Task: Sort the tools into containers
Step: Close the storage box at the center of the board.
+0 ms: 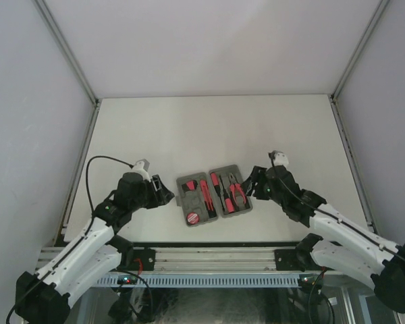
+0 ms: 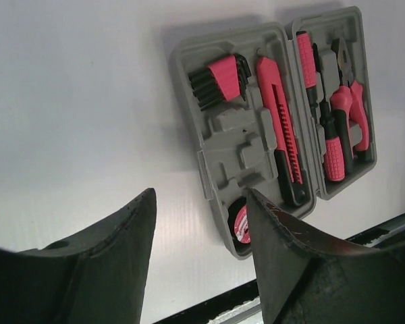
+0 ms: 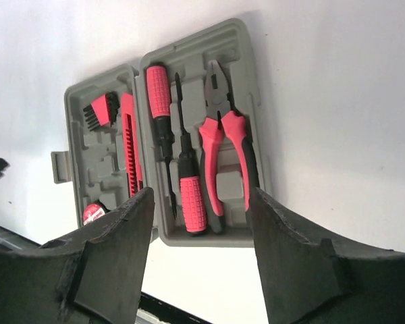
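Observation:
The grey case [image 1: 191, 200] lies open near the table's front edge, between my grippers. Its right half holds two red-handled screwdrivers [image 3: 158, 91] [image 3: 192, 196] and red-handled pliers [image 3: 226, 145]. Its left half holds the slim red-black stick tool [image 2: 280, 121], the comb-like piece [image 2: 219, 79] and a round red-and-black piece [image 2: 241, 224] at the near end. My left gripper [image 1: 167, 194] is open and empty just left of the case. My right gripper [image 1: 252, 183] is open and empty just right of it. Both also show in the wrist views, left [image 2: 201, 196] and right [image 3: 201, 192].
The white table [image 1: 216, 128] extends behind the case to grey walls. A black and metal rail [image 1: 209, 255] runs along the front edge below the case. The case's latch tab [image 3: 59, 167] sticks out from its left half.

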Motion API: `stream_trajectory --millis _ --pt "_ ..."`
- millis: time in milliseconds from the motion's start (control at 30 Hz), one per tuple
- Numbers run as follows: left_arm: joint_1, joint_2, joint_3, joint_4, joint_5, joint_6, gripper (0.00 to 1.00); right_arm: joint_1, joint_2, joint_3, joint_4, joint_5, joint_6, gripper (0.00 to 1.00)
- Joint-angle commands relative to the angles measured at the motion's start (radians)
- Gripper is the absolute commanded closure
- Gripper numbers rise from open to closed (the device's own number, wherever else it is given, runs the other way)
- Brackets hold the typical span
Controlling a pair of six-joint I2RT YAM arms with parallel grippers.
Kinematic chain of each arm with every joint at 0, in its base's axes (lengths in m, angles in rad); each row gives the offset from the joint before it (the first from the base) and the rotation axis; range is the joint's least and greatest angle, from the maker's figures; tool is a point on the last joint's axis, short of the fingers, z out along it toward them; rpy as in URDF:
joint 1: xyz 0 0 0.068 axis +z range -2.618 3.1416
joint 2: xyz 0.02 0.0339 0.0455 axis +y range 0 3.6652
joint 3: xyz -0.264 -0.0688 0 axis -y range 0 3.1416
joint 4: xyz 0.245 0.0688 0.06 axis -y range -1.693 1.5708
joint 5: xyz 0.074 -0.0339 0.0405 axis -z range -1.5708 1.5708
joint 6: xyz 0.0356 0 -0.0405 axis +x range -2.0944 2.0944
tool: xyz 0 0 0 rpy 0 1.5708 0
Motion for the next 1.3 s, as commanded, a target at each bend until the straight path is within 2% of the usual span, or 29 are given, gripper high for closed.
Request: stream_trajectory --millis 0,167,300,600,1000,1267 --pt "0.002 0.041 -0.063 0.219 0.074 -0.076 0.41 -0.043 -0.124 -0.095 0.063 0.023 0.097 0.43" --pt "0.002 0.118 -0.1 0.304 0.105 -0.089 0.44 -0.095 -0.247 -0.21 0.139 0.017 0.166 0.43" --pt "-0.002 0.195 -0.108 0.344 0.125 -0.084 0.46 -0.133 -0.291 -0.233 0.13 -0.022 0.16 0.44" --pt "-0.014 0.29 -0.107 0.376 0.122 -0.084 0.57 -0.161 -0.291 -0.234 0.107 -0.074 0.158 0.46" --pt "-0.019 0.315 -0.123 0.395 0.133 -0.084 0.6 -0.164 -0.261 -0.233 0.124 -0.084 0.168 0.46" --pt "-0.025 0.327 -0.134 0.398 0.128 -0.086 0.72 -0.166 -0.256 -0.234 0.104 -0.071 0.167 0.47"
